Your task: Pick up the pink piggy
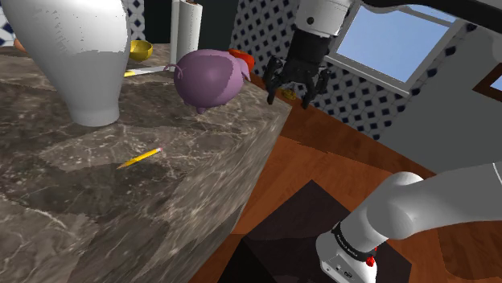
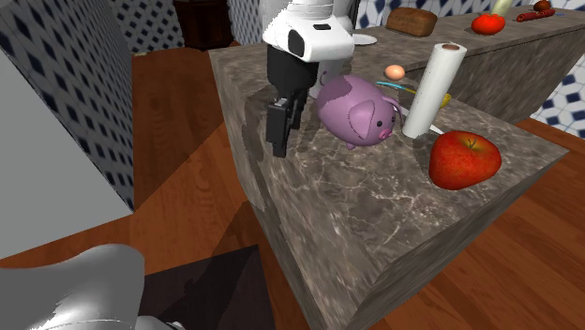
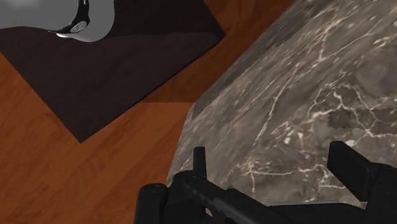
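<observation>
The pink piggy [image 1: 211, 79] stands on the dark marble counter [image 1: 121, 201] close to its far corner. In the second exterior view the piggy [image 2: 356, 112] faces the apple, snout toward that view's right. My black gripper [image 1: 291, 100] hangs open beside the piggy, off the counter's edge and apart from it. From the second exterior view the gripper [image 2: 280, 131] sits just left of the piggy, near the counter's rim. In the wrist view the gripper [image 3: 273, 167] has both fingers spread over the marble corner [image 3: 305, 95], with nothing between them.
A large white vase [image 1: 76, 56], a yellow pencil [image 1: 141, 157], a paper towel roll [image 2: 433, 89] and a red apple [image 2: 462, 159] share the counter. An egg [image 2: 395, 71] lies behind the piggy. The dark stand [image 3: 108, 70] rests on the wood floor [image 3: 76, 178] below.
</observation>
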You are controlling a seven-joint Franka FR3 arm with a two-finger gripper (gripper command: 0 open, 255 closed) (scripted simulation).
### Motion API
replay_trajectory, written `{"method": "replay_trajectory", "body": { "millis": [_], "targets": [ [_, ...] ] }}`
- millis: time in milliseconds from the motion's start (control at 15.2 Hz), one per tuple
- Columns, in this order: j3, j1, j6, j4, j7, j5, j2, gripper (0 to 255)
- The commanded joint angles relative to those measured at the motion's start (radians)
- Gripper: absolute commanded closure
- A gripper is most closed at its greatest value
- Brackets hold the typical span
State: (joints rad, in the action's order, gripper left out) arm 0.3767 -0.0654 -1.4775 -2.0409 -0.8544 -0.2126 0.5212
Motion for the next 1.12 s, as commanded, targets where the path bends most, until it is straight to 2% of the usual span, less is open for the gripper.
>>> {"method": "replay_trajectory", "body": {
  "millis": [0,330,594,858,1056],
  "targets": [
    [0.050,-0.010,0.009,0.070,-0.111,-0.023,-0.063,0],
    [0.159,-0.038,0.015,0.261,-0.367,-0.030,-0.253,0],
    [0.238,-0.036,0.022,0.444,-0.584,0.011,-0.438,0],
    [0.292,0.013,0.048,0.667,-0.805,0.096,-0.654,0],
    [0.300,0.096,0.096,0.882,-0.958,0.178,-0.832,0]
  ]
}}
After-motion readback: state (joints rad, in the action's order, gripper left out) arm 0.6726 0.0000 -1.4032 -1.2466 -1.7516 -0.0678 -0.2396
